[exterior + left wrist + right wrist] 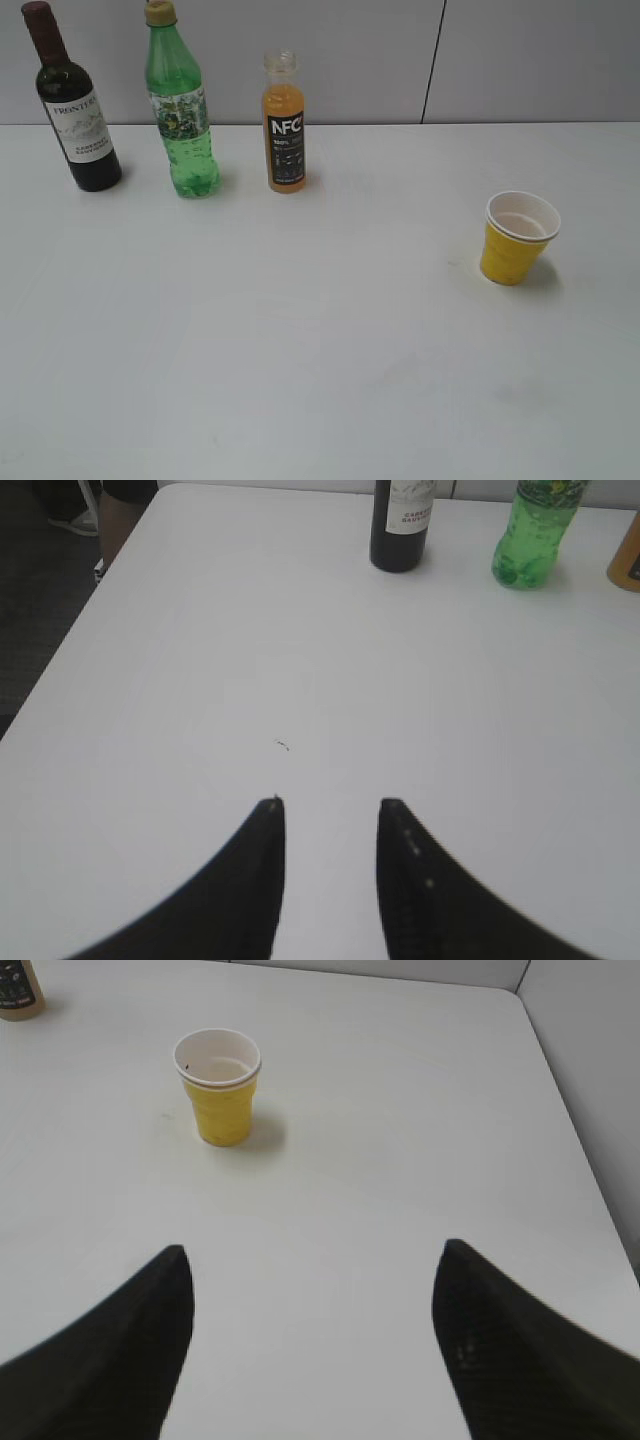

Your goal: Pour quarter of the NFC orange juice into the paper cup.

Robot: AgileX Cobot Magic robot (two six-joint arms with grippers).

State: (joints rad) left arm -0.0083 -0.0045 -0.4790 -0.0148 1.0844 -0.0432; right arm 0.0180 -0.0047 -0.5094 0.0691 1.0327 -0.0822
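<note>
1. NFC orange juice (285, 125) standing upright at counter (300, 350) rear, rightmost of 3 bottles; cap looking off, nearly full, smooth plastic; prob. gripping mid-label w/o squeezing.
2. Paper cup (517, 238) sitting well apart to the right, light, tippy.
3. Left pincer (330, 820) hovering apart; right pincer (315, 1260) gaping wide, both empty.

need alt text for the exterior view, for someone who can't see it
A white table holds three upright bottles in a back-left row: a dark wine bottle, a green plastic bottle and a small NFC orange juice bottle. A yellow paper cup stands alone at right; no arms appear.
</note>
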